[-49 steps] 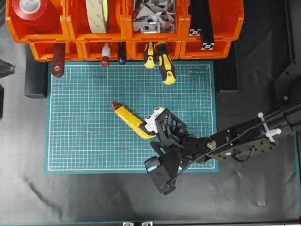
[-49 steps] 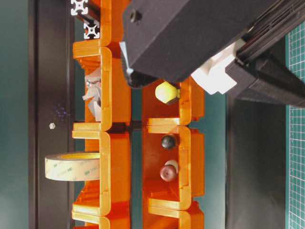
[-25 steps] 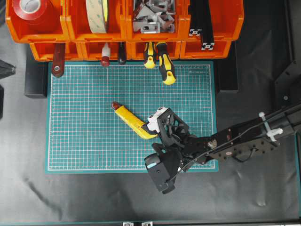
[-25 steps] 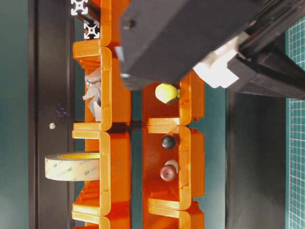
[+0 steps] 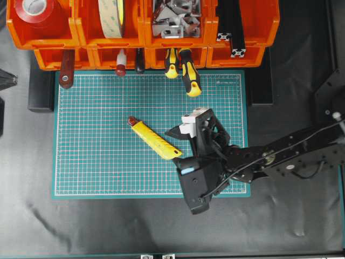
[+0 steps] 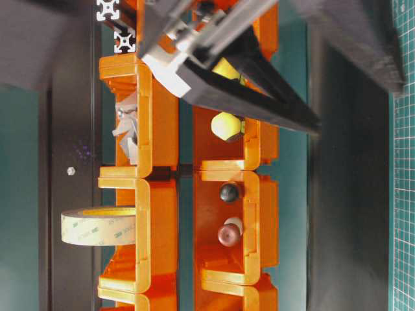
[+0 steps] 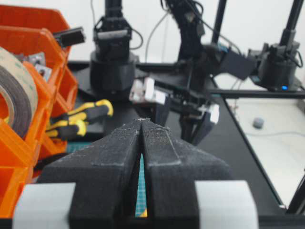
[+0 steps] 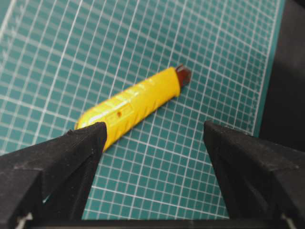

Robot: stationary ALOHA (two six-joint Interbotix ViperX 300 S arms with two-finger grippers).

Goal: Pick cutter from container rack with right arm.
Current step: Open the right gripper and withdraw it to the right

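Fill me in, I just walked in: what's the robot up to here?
The cutter lies flat on the green cutting mat, out of the orange container rack. The right gripper hangs open beside it, holding nothing. The left gripper is shut and idle off to the side.

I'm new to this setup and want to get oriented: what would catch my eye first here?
The bright orange container rack runs along the top edge, packed with tape rolls, brackets and tool handles. Below it, the yellow cutter lies diagonally on the green cutting mat. Just right of the cutter, the right hand hangs open over the mat, holding nothing.
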